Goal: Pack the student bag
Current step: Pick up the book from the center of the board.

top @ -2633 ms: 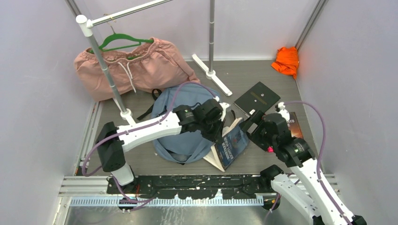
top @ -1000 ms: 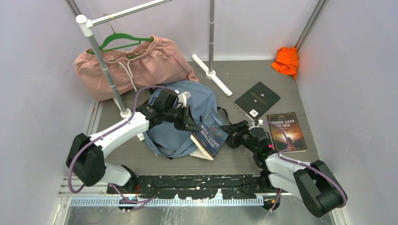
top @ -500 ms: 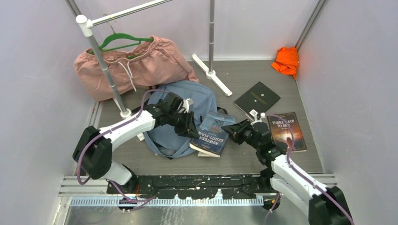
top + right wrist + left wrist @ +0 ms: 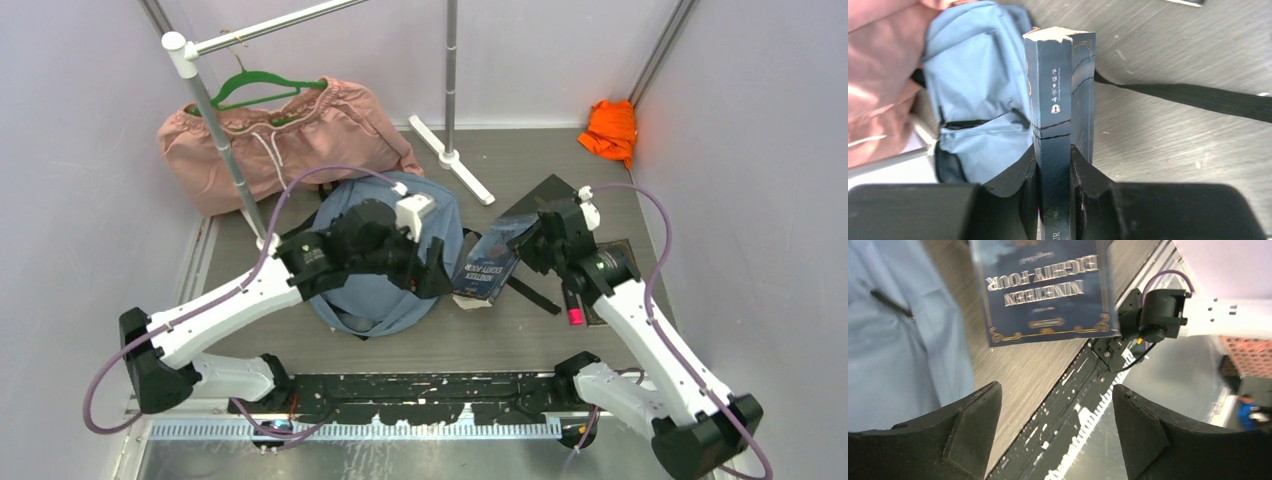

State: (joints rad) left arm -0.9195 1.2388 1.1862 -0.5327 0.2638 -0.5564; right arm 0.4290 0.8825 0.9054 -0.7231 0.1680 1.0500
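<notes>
The student bag [image 4: 385,225], a soft dusty-blue backpack, lies on the grey floor in the middle of the top view, partly under my left arm. My left gripper [image 4: 432,268] hovers over the bag's right side, open and holding nothing; in its wrist view the left gripper [image 4: 1058,435] frames bare floor and the base rail. A dark blue book [image 4: 492,265] titled Nineteen Eighty-Four hangs just right of the bag, clamped by its spine in my right gripper [image 4: 532,243]. In the right wrist view the right gripper [image 4: 1053,160] is shut on the book [image 4: 1058,90], with the bag [image 4: 978,85] behind it.
A black book [image 4: 548,200] lies behind my right wrist. A black bag strap [image 4: 530,295] trails across the floor. A pink garment [image 4: 300,140] on a green hanger [image 4: 262,82] hangs from the rack [image 4: 225,145] at back left. An orange cloth [image 4: 610,130] sits in the back right corner.
My left gripper opened, let go of the blue book and drew back over the bag. My right gripper closed on the book and carried it toward the back.
</notes>
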